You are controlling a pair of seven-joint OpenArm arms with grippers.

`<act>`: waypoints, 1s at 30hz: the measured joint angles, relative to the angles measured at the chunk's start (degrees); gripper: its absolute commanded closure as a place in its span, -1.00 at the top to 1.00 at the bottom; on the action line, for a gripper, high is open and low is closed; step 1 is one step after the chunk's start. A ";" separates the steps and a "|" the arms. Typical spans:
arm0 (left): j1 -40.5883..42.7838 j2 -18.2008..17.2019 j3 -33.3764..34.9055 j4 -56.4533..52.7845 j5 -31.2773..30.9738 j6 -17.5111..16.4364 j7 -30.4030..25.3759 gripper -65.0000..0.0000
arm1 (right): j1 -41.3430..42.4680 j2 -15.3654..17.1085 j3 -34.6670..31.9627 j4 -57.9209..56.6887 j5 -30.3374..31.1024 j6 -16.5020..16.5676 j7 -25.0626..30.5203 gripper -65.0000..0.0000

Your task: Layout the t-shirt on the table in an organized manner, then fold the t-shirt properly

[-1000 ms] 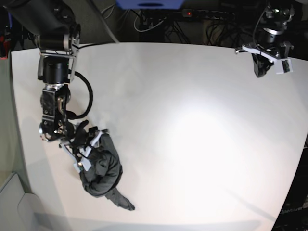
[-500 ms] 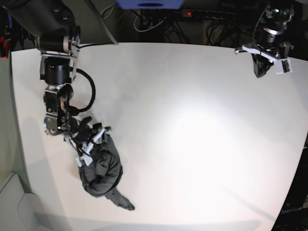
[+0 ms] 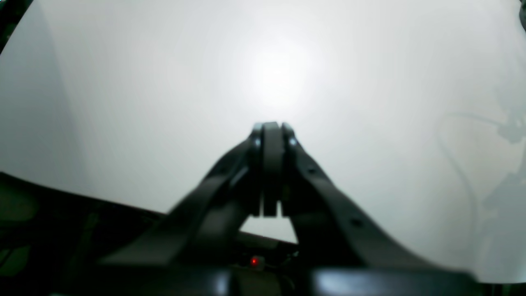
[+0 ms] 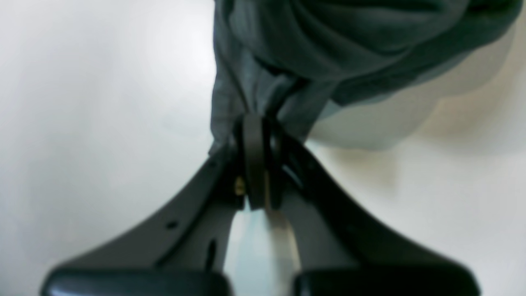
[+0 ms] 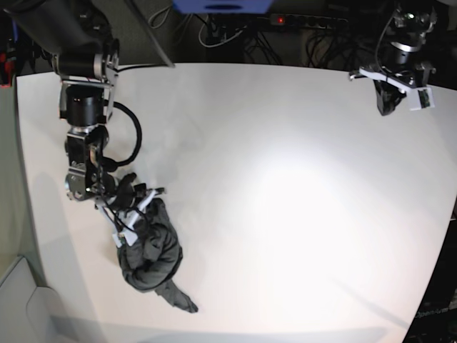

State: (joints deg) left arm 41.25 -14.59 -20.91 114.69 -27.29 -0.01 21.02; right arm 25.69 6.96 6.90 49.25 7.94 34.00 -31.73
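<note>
item: t-shirt (image 5: 152,254), crumpled heap near the table's (image 5: 285,179) front-left corner. soft, light, limp; take hold at an edge fold. right gripper (image 4: 255,135) pinching its cloth. left gripper (image 3: 271,131) pressed together, empty, at the table's far right. label and sleeves apparently buried, unseen.

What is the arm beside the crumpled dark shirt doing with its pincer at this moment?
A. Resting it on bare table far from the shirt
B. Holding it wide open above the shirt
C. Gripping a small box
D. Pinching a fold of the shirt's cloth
D: in the right wrist view the right pincer is closed with grey cloth of the t-shirt bunched between its tips.
</note>
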 measured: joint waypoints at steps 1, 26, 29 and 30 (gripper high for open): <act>0.00 0.00 0.00 0.00 0.00 0.00 0.00 -0.99 | 0.00 0.02 0.02 0.72 -0.02 0.02 -1.27 -1.00; 0.00 0.00 0.00 -0.04 -0.02 0.02 -0.02 -0.99 | 13.53 0.48 -1.07 54.58 0.02 0.48 -37.97 -1.00; 0.17 0.02 0.00 -0.04 -0.07 0.00 0.00 -0.99 | 7.39 0.44 -1.14 51.82 -0.20 0.50 -36.54 -1.00; 0.24 0.09 0.00 -0.04 -0.04 0.02 0.00 -0.99 | 5.51 0.39 -1.14 50.29 -0.39 0.50 -34.49 -1.00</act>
State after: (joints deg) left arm 41.50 -14.50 -20.91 114.65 -27.33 0.01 21.02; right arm 31.20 7.35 5.76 99.55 7.55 34.50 -66.22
